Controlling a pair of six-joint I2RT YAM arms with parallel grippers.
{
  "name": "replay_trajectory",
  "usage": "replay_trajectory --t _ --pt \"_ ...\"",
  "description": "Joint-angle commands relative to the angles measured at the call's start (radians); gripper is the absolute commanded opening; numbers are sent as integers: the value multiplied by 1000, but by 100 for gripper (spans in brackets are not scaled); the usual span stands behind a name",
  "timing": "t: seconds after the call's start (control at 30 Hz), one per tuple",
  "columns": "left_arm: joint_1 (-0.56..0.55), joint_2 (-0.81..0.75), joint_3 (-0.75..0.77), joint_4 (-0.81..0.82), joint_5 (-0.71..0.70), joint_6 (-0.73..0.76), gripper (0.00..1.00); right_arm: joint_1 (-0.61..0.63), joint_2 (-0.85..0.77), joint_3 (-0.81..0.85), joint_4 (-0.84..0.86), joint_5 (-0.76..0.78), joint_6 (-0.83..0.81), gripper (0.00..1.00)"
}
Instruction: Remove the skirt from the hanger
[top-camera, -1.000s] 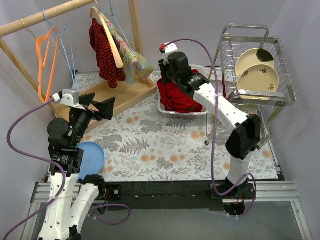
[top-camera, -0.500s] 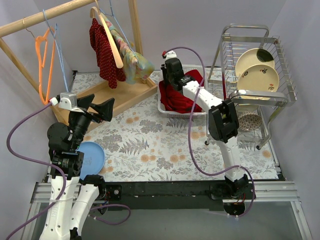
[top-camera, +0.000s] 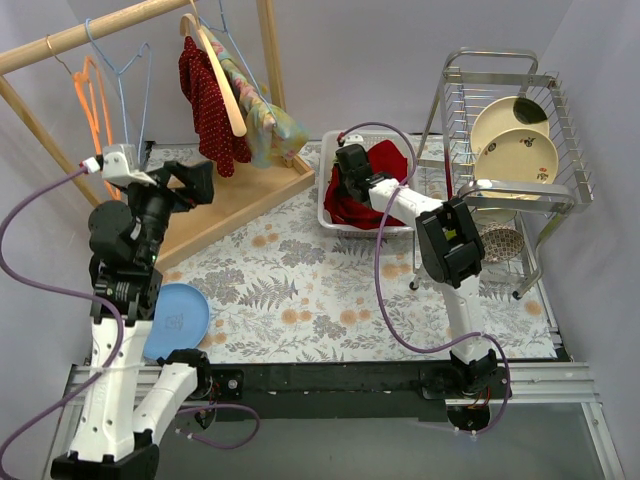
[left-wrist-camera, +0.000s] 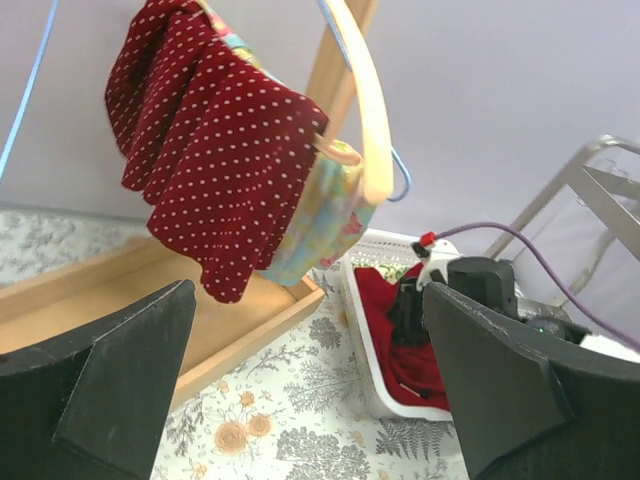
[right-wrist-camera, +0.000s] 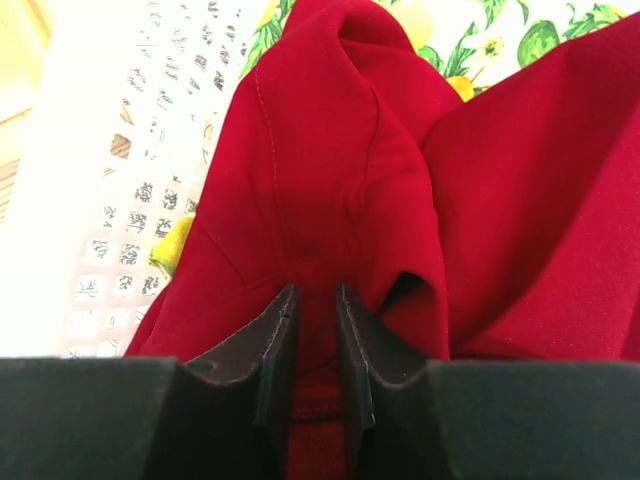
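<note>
A dark red polka-dot skirt (top-camera: 205, 105) hangs on a wooden hanger (top-camera: 225, 85) on the rail, beside a floral garment; both show in the left wrist view, the skirt (left-wrist-camera: 215, 170) and the hanger (left-wrist-camera: 370, 110). My left gripper (top-camera: 188, 183) is open and empty, raised in the air and facing the skirt from a distance (left-wrist-camera: 308, 300). My right gripper (top-camera: 347, 186) is down in the white basket (top-camera: 328, 212), its jaws closed on a fold of plain red cloth (right-wrist-camera: 330, 180).
Orange hangers (top-camera: 92, 110) and a blue wire hanger (top-camera: 125, 75) hang at the rail's left end. The rack's wooden base tray (top-camera: 240, 195) lies below. A metal dish rack (top-camera: 510, 150) with plates stands right. A blue plate (top-camera: 180, 320) lies near left.
My right gripper has dropped into the basket with the red cloth and its arm has folded in. My left gripper has risen and moved back toward the rack.
</note>
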Motion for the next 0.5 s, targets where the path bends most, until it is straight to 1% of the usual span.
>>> replay_trajectory --t 0.0,0.03,0.13,0.17,0.23,0.27,0.3,0.33,0.37,0.43,0.47 --pt "4 153 214 -191 -108 -65 98 -15 13 -19 -76 -4 32 29" --pt "2 174 239 -220 -98 -66 98 -15 1 -36 -69 -13 32 29" --pt "4 203 271 -189 -86 -91 98 -14 -80 -127 -1 -109 9 34" --pt "2 202 271 -172 -80 -92 98 -12 -102 -157 25 -170 3 38" --pt "2 208 288 -129 -71 -102 98 -14 -159 -153 12 -211 -14 44" --pt "2 219 305 -123 -71 -103 98 -14 -172 -120 -34 -229 -20 52" --pt "2 252 325 -119 -16 -103 97 -14 -205 -106 -49 -237 -26 57" --pt "2 266 358 -113 3 -100 96 -14 -222 -92 -69 -243 -40 63" --pt "4 285 374 -110 21 -96 95 -14 -240 -81 -85 -258 -44 73" --pt "2 331 406 -121 23 -105 90 -14 -298 -66 -115 -275 -58 79" --pt "2 344 437 -124 17 -111 86 -14 -317 -66 -125 -293 -67 84"
